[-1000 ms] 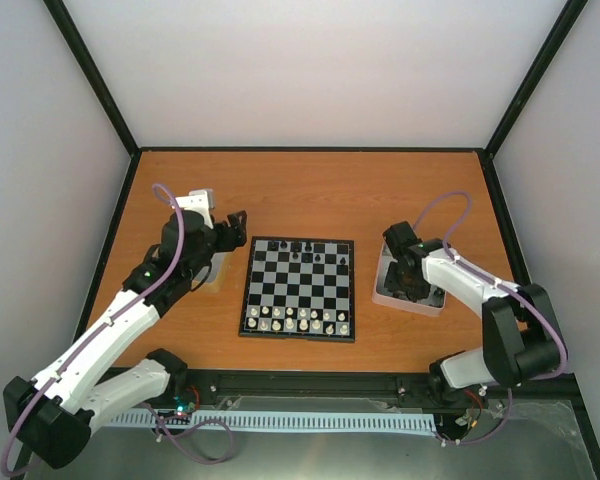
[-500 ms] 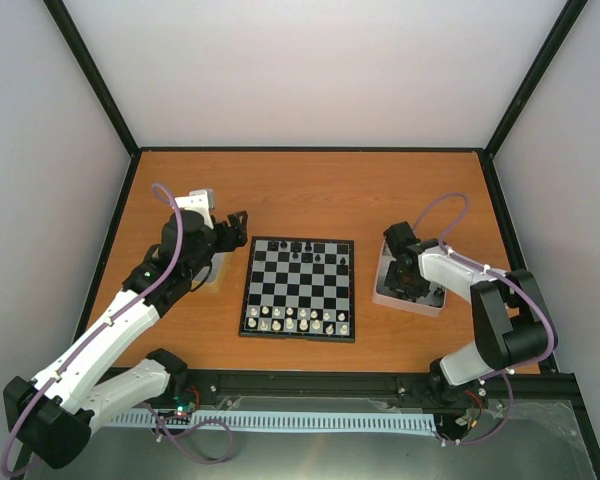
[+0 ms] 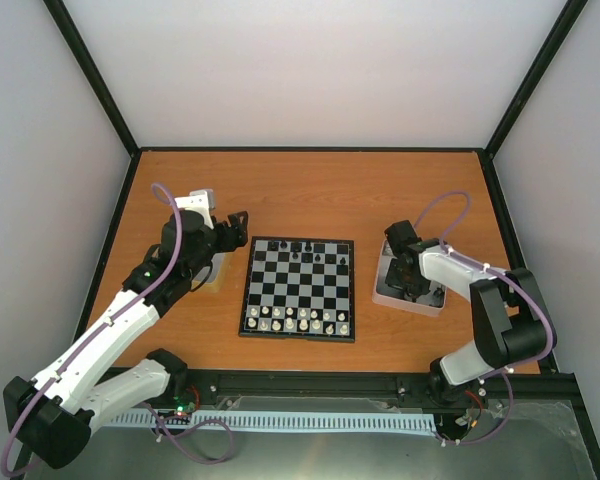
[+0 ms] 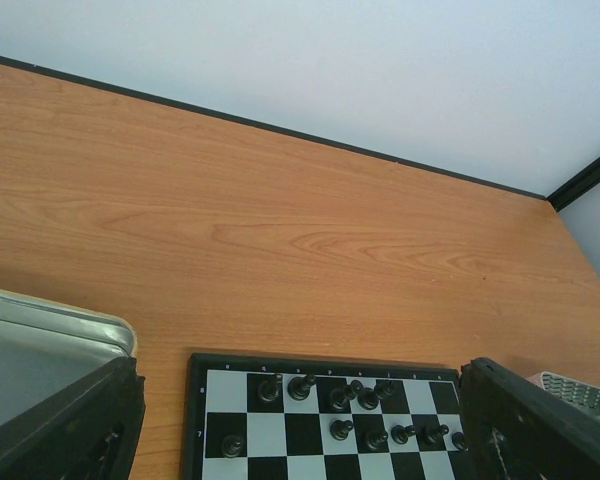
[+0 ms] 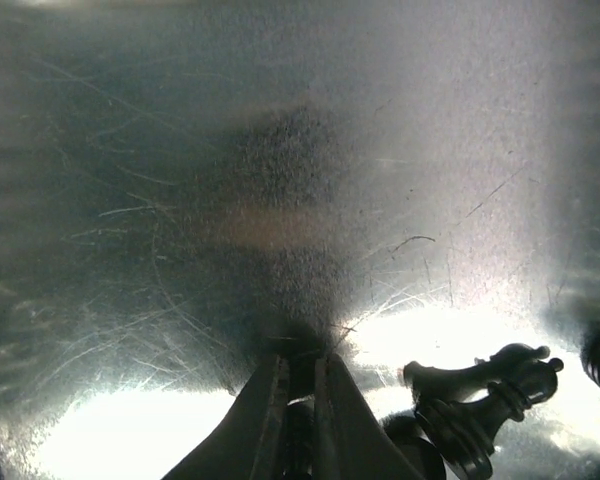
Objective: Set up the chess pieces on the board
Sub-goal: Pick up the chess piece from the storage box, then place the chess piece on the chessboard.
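The right tool (image 5: 300, 368) is down in the metal tray (image 3: 435, 303) just right of the board (image 3: 300, 290), because the spare black pieces (image 5: 480, 395) lie there. Its fingers are pinched together, apparently on one black piece (image 5: 298, 440). The left tool (image 3: 238, 228) hangs wide open and holds nothing at the board's far left corner, probably waiting its turn.

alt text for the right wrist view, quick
The right gripper is pinched shut at bottom centre, apparently on a small dark piece, just above a scratched, glary metal tray. A few black chess pieces lie on the tray floor at lower right.
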`<state>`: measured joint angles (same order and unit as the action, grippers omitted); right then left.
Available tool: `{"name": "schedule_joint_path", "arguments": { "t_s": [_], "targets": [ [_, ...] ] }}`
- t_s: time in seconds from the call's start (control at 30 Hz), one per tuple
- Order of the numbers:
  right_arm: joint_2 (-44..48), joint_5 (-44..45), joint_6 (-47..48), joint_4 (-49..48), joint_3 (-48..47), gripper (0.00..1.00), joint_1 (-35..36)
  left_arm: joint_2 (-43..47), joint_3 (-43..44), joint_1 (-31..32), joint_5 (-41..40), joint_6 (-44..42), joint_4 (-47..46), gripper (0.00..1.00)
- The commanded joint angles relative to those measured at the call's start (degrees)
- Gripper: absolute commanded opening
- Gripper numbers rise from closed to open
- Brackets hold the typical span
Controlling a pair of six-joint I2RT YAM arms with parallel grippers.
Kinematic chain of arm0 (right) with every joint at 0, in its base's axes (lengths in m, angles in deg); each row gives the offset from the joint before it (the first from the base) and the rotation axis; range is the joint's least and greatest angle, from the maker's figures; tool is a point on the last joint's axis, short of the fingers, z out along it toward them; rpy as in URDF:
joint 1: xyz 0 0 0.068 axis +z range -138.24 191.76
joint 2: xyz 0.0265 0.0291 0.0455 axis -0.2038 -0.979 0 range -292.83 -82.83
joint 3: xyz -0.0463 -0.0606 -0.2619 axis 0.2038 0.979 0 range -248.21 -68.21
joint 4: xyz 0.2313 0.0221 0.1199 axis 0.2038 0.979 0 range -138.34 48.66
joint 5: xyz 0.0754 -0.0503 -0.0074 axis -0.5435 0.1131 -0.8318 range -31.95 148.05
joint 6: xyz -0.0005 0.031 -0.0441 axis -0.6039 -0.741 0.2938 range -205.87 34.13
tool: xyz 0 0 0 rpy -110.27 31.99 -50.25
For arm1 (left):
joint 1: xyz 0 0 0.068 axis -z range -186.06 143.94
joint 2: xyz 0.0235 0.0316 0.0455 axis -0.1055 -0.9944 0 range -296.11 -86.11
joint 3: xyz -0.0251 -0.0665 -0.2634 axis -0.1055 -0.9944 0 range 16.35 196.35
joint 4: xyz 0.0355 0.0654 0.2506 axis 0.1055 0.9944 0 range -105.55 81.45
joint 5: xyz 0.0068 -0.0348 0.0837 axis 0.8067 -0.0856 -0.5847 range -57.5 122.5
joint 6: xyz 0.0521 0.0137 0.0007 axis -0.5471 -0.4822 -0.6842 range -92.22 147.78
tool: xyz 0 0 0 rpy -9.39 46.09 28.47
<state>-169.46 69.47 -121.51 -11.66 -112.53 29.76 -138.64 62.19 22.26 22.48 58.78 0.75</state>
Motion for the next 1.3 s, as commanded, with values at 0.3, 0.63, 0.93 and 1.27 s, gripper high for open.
{"name": "schedule_joint_path", "arguments": {
  "t_s": [0.3,0.63,0.93,1.27],
  "targets": [
    [4.82,1.27,0.35,4.38,-4.21,0.05,-0.51,0.87,0.81,-0.28,-0.26,0.12,-1.4,0.87],
    [6.01,-2.53,0.89,4.18,-6.32,0.05,-0.52,2.32,0.17,-0.28,-0.69,0.02,-1.2,0.87],
    [6.89,-12.36,0.07,2.95,-14.75,0.06,1.6,2.69,-0.21,-0.28,-0.83,-0.09,-1.1,0.87],
    [-10.14,-9.02,-0.23,2.44,-32.73,0.06,17.28,4.28,0.48,-0.28,-4.04,0.08,1.3,0.87]
  ]
}}
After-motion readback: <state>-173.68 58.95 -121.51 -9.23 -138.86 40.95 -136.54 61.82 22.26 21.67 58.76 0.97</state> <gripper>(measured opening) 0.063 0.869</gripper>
